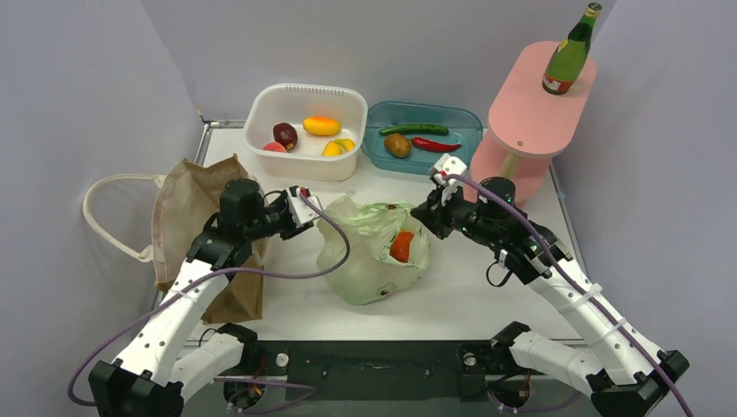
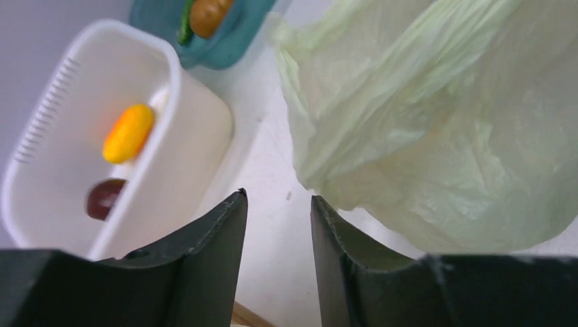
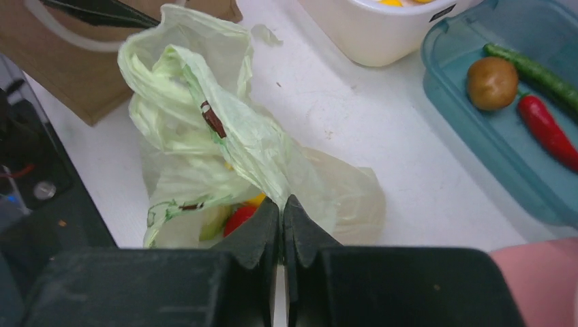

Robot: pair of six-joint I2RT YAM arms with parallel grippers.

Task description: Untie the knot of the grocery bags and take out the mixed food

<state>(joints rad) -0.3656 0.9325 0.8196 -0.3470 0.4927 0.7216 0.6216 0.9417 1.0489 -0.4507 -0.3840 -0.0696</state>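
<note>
The pale green plastic bag [image 1: 369,252] lies mid-table with a red-orange fruit [image 1: 401,247] showing through its open side. My right gripper [image 1: 428,211] is shut on the bag's film [image 3: 272,160] at its right edge; a red and a yellow item [image 3: 240,216] show inside. My left gripper [image 1: 315,208] is open and empty at the bag's left edge [image 2: 422,129], its right finger [image 2: 334,238] just beside the film. The brown paper bag [image 1: 195,230] stands upright under my left arm, its white loop handle [image 1: 109,213] to the left.
A white tub [image 1: 304,130] at the back holds a yellow fruit [image 1: 322,126] and a dark red one [image 1: 285,135]. A teal tray [image 1: 423,137] holds a cucumber, red chilli [image 1: 434,144] and brown fruit. A green glass bottle [image 1: 572,50] stands on a pink stand [image 1: 532,109].
</note>
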